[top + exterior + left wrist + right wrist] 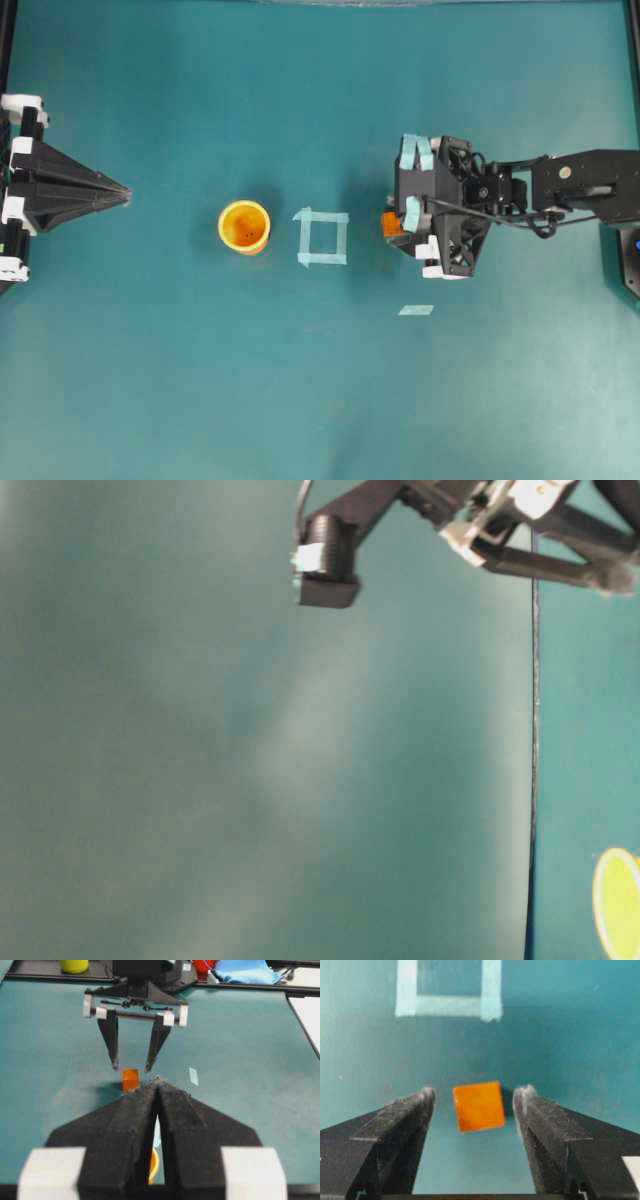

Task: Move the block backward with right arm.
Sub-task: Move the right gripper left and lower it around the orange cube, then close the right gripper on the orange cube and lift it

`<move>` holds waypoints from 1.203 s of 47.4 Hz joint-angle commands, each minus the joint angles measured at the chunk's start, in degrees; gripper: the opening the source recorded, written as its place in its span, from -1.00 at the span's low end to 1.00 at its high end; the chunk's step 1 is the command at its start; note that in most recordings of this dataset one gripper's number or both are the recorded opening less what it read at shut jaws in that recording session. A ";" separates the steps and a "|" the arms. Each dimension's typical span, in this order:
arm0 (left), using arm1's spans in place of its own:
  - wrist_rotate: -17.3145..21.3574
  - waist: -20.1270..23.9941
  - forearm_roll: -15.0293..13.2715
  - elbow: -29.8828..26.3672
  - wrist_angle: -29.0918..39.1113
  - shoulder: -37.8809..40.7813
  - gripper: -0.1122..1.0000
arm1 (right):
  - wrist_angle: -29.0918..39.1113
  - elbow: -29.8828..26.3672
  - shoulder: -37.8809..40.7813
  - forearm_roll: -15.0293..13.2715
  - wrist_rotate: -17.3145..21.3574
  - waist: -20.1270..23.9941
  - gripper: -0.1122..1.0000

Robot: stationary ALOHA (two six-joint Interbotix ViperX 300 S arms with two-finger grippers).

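A: Where does the block (pixel 479 1106) sit?

B: On the teal worktop (pixel 150 380), between the spread fingers of the right pincer (pixel 475 1097), clear of both pads; the taped square (pixel 323 238) lies just beyond it, the orange cup (pixel 245 226) further on.

A: So the right pincer is released?

B: Yes, wide apart, gripping nothing; the left pincer (pixel 157 1085) is clenched shut, parked well away.

A: How to take it well?

B: The block looks slightly skewed to the fingers; I'd lower until the tips bracket its sides, centre it, then close gently so it squares up rather than squirts out; only then draw it backward, away from the square.
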 commanded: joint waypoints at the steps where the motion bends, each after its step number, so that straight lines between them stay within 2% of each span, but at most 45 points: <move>1: 0.09 0.00 0.09 -1.76 -0.26 0.26 -0.77 | -0.44 -0.53 0.09 -0.18 0.09 0.18 0.38; 24: 0.09 0.00 0.09 -1.76 0.53 0.18 -0.77 | -1.14 -0.79 2.55 -0.18 0.09 -0.18 0.34; 37: 0.09 0.00 0.09 -1.85 1.23 0.09 -0.77 | 0.00 -1.76 2.11 -0.18 0.35 -0.18 -0.05; 57: 0.09 -0.09 0.09 -2.11 1.41 -0.09 -0.77 | 15.38 -8.26 -7.21 0.44 0.79 -0.18 -0.06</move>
